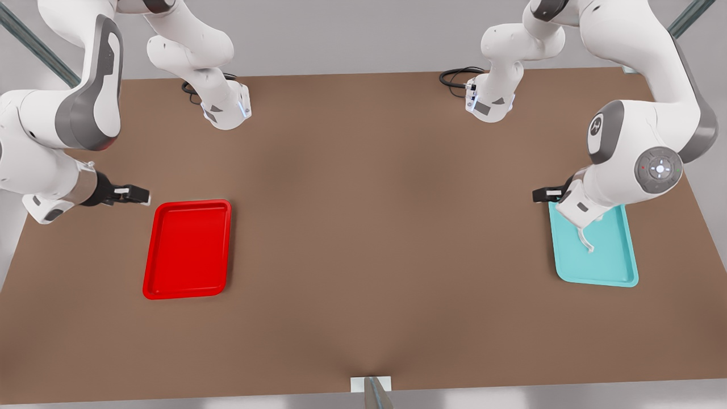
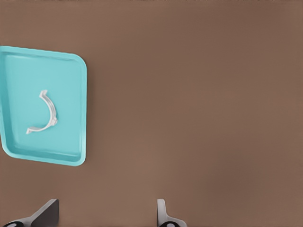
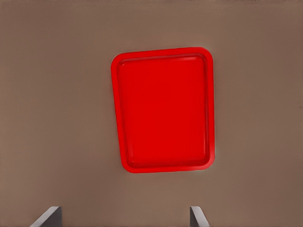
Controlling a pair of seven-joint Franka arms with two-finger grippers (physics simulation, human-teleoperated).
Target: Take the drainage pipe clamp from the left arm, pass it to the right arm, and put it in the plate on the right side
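Two robot hands hang open over a brown counter (image 1: 363, 238).

The left hand (image 1: 546, 195) hovers beside the teal tray (image 1: 616, 267) holding the drainage pipe clamp (image 2: 45, 113); the right hand (image 1: 133, 195), fingers spread and empty, waits near the bare red plate (image 1: 187, 250).

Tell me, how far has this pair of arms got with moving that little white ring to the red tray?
Nothing looks done yet. The drainage pipe clamp lies in the teal tray, untouched. The left gripper hovers beside that tray, jaws open and holding nothing. The right gripper waits open near the red plate, which holds nothing. Picking up, handing over and placing all remain.
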